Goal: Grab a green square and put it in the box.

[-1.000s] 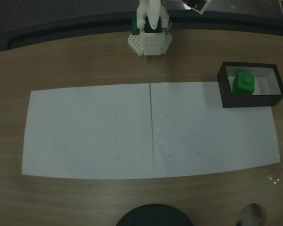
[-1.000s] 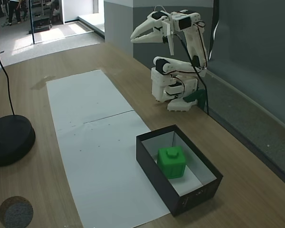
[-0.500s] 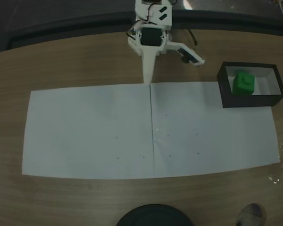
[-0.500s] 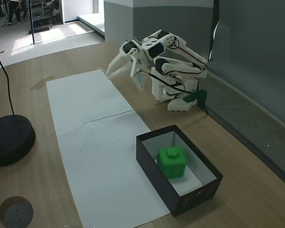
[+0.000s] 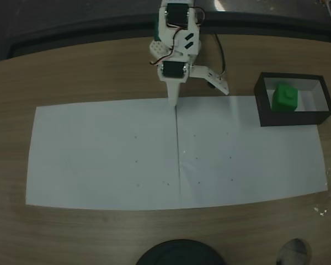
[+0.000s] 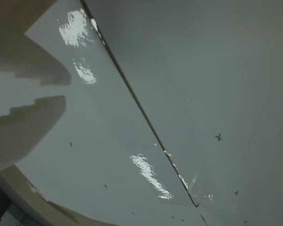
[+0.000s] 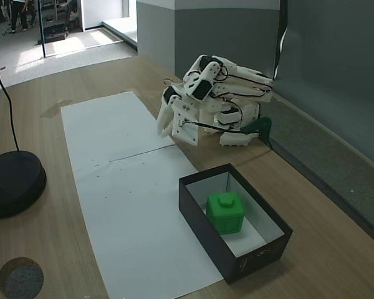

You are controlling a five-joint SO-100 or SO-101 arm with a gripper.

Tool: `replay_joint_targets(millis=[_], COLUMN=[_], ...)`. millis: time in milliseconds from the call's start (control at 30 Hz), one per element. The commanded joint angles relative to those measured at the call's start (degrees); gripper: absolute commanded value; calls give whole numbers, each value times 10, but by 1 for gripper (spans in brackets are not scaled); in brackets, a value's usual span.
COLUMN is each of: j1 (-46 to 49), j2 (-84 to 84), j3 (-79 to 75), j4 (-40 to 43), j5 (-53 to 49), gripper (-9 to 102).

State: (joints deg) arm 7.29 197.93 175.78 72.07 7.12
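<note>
The green square [image 5: 284, 97] [image 7: 225, 212] lies inside the box [image 5: 289, 120] [image 7: 212, 240], on its white floor, with its bump facing up. In both fixed views, my gripper [image 5: 174, 102] [image 7: 163, 131] points down at the far edge of the white paper, well to the left of the box and apart from it. In the wrist view my gripper [image 6: 67, 90] enters from the left, just above the paper. Its two pale fingers [image 6: 28, 127] are fully closed, with nothing between them.
Two white paper sheets [image 5: 99, 154] cover the middle of the wooden table, meeting at a seam [image 6: 141, 113]. A black round stand base [image 7: 12, 184] sits near the table's front edge. The arm's base [image 5: 174, 49] stands at the back edge.
The arm has folded down from a raised pose, and the gripper has dropped to the paper's far edge. The green square has stayed still in the box.
</note>
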Motion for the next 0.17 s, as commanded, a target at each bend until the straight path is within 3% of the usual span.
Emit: replay_joint_targets(millis=[0, 133], j1=[2, 2], j2=[9, 12], j3=[-38, -38], j4=[16, 18], j5=[33, 36], gripper=[0, 0])
